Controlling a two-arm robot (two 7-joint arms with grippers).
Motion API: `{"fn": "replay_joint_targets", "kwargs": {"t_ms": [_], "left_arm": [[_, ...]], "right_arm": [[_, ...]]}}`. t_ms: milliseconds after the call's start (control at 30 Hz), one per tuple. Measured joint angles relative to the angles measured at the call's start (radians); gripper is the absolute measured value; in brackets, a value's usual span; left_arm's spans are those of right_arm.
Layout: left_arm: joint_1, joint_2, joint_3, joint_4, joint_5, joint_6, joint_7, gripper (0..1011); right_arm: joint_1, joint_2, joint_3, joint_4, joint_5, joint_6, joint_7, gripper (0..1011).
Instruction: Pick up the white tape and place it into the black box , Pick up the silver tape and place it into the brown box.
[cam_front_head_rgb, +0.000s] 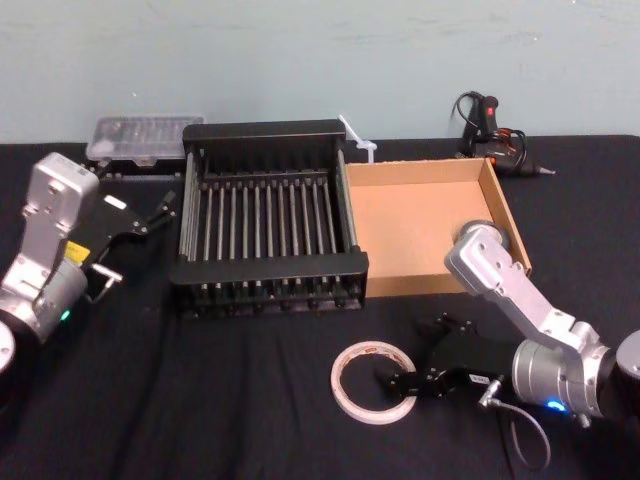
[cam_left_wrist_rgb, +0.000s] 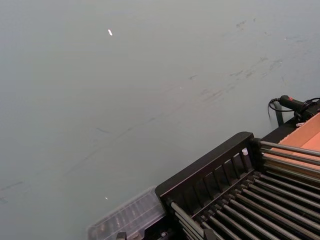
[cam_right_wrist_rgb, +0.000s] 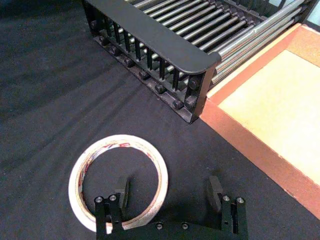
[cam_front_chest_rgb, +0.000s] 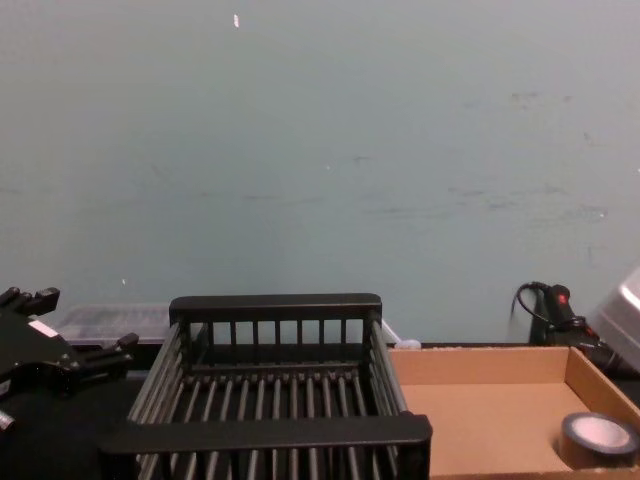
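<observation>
The silver tape already sits in the near right corner of the brown box, so what's left for you is the white tape. It lies flat on the worktop, just in front of the black box near that box's right front corner.

Your right gripper is low over the ring with its fingers apart. One finger is inside the hole and the other outside, with the ring's side between them. That straddle looks right, so keep it.

- The ring is thin. Go down until the pads reach the worktop level, or you'll likely close above the band and miss it.
- Close gently, because a wide, thin ring will probably flex or tilt under a hard squeeze.
- Lift straight up before moving sideways, since the box's front rim is close.
- Bring the ring over the brown box's rim with room to spare below its hanging edge.
- Let go low over the cardboard floor near the middle, so it settles flat rather than leaning on a wall.

The left gripper is parked to the left of the black box. Leave it there.
</observation>
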Motion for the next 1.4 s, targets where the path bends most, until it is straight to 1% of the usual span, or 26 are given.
{"fn": "replay_joint_targets", "kwargs": {"t_ms": [400, 1000, 1400], "left_arm": [[0.000, 0.000, 0.000, 0.000, 0.000, 0.000, 0.000, 1001], [0.000, 0.000, 0.000, 0.000, 0.000, 0.000, 0.000, 1001], [0.000, 0.000, 0.000, 0.000, 0.000, 0.000, 0.000, 1001]], "right_arm": [[0.003, -0.016, 0.000, 0.013, -0.015, 0.006, 0.003, 1002], [0.004, -0.018, -0.003, 0.020, -0.038, 0.001, 0.016, 1002], [0.003, -0.021, -0.003, 0.021, -0.041, 0.000, 0.018, 1002]]}}
